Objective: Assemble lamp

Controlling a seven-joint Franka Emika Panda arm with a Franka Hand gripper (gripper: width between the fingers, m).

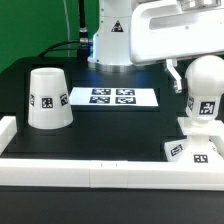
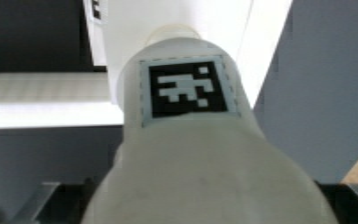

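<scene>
Working on a black tabletop (image 1: 110, 125), fenced by a low white rail (image 1: 90, 172) along the near edge and the exterior view's left. Backing onto a green wall (image 1: 35, 25), with the arm's white pedestal (image 1: 108, 40) at the far side. Seeing the marker board (image 1: 111, 97) lying flat mid-table. Finding the bulb (image 1: 204, 90) at the exterior view's right, standing upright: long axis vertical, rounded head up, stem end down, tag facing the camera. Appearing to sit on the flat base (image 1: 190, 150), close to the near rail. Filling the wrist view lengthwise, one tag (image 2: 179, 88) showing square-on. Hanging the gripper (image 1: 183, 76) right at the bulb's head, one white finger showing just beside it on the exterior view's left. Gripping, not merely straddling. Spotting the shade (image 1: 48, 98) at the exterior view's left, standing wide mouth down, narrow end up, axis vertical. Keeping well apart from bulb and base, with the marker board between.
</scene>
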